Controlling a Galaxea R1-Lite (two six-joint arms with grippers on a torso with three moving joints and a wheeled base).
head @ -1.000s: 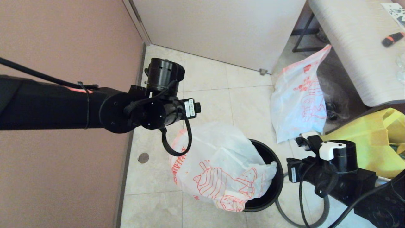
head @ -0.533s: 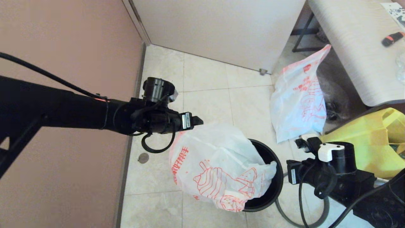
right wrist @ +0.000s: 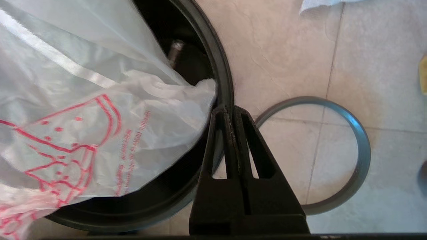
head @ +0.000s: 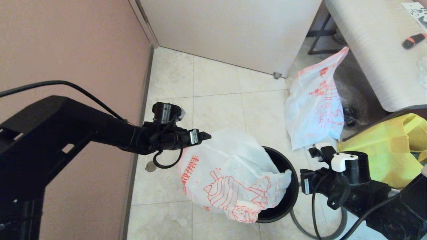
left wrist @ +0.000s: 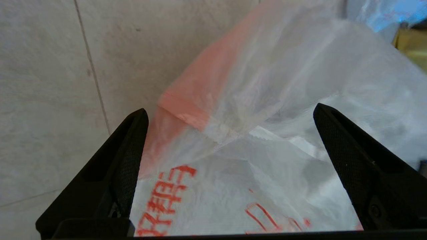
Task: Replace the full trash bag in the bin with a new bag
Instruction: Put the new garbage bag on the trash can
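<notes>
The new bag [head: 230,173], white with red-orange print and a pink rim, lies puffed and slack over the black bin [head: 293,191], spilling over its front-left side. My left gripper [head: 204,136] is at the bag's upper left edge, open, and the bag's pink rim [left wrist: 186,100] lies between its fingers [left wrist: 133,150]. Just right of the bin, my right gripper [head: 304,181] is shut and empty, its tips [right wrist: 230,109] over the bin's rim [right wrist: 220,66]. The grey hoop [right wrist: 362,156] lies on the floor beside the bin. The full trash bag [head: 313,106] stands by the table.
A pink wall runs along the left, with a white door at the back. A wooden table [head: 373,50] at the right holds a black-orange object [head: 413,40]. A big yellow bag [head: 393,150] sits behind my right wrist. Bare tiles lie behind the bin.
My left arm has come down and its gripper has dropped to the bag's upper edge. My right arm has crept slightly towards the bin. The bag barely shifted.
</notes>
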